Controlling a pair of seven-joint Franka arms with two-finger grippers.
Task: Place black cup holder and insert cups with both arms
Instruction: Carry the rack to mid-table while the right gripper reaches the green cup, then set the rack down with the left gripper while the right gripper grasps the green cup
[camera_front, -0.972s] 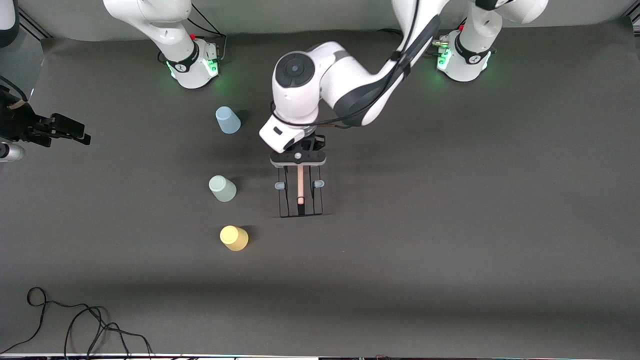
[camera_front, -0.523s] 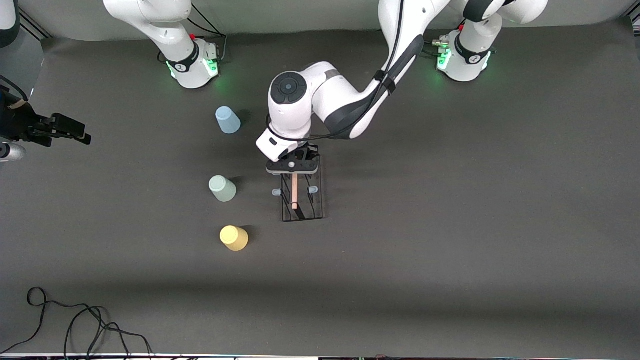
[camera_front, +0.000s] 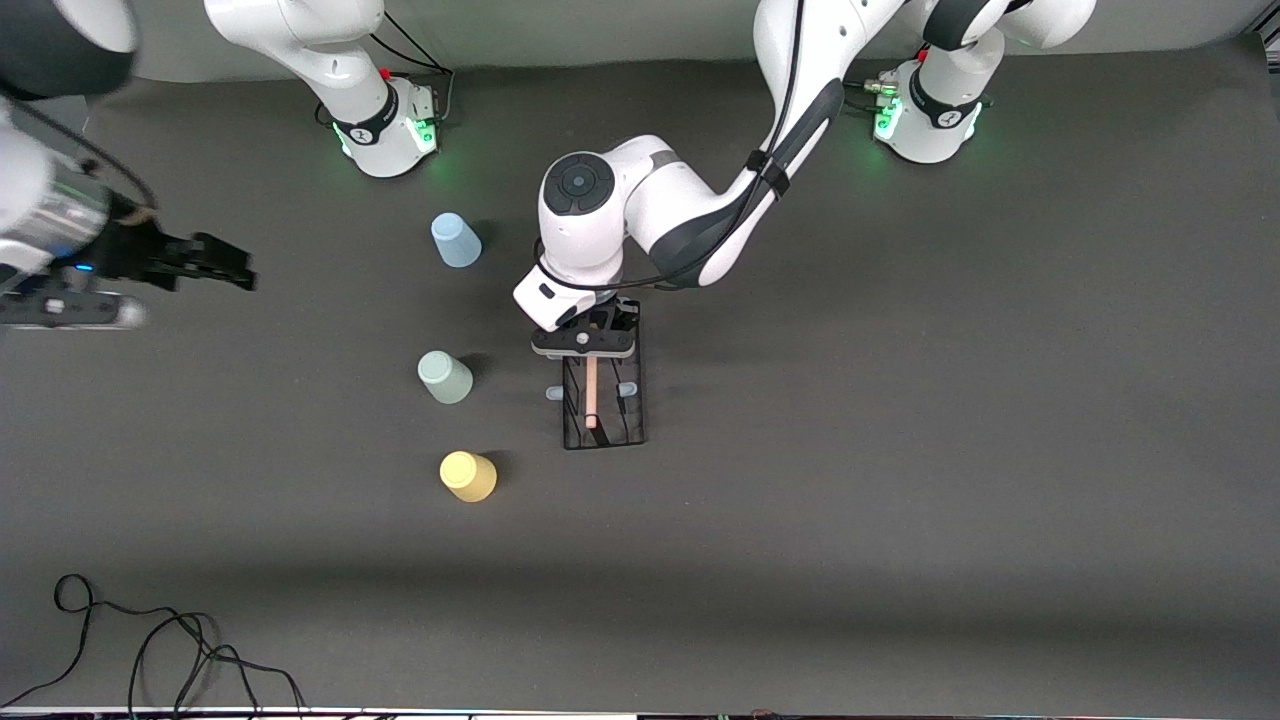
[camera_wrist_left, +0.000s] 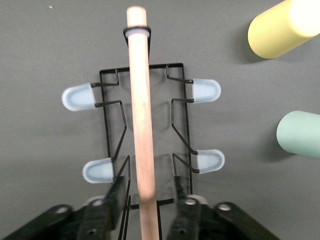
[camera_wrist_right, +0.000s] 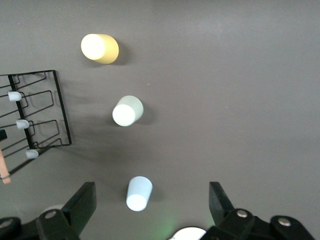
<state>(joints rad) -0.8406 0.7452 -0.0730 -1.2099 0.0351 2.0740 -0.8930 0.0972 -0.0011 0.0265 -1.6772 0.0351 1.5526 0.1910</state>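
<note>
Left gripper (camera_wrist_left: 145, 200) half-open, straddling wooden rod (camera_wrist_left: 141, 120) of light, stiff black cup holder (camera_front: 602, 385); rod best hold. Right gripper (camera_wrist_right: 152, 200) wide open, empty, moving in toward cups; cups (camera_front: 445, 377) at holder's 9 o'clock.

We see the black cup holder (camera_front: 603, 395) now resting flat on the table, its base lower than a second ago, when it hung just above the surface. The left gripper (camera_front: 584, 342) has come down with it, and its fingers (camera_wrist_left: 114, 197) now stand apart on either side of the wooden rod (camera_wrist_left: 141, 125) instead of clamping it. The right gripper (camera_front: 222, 265) has moved in from the table's edge toward the light blue cup (camera_front: 455, 240), fingers spread wide.
</note>
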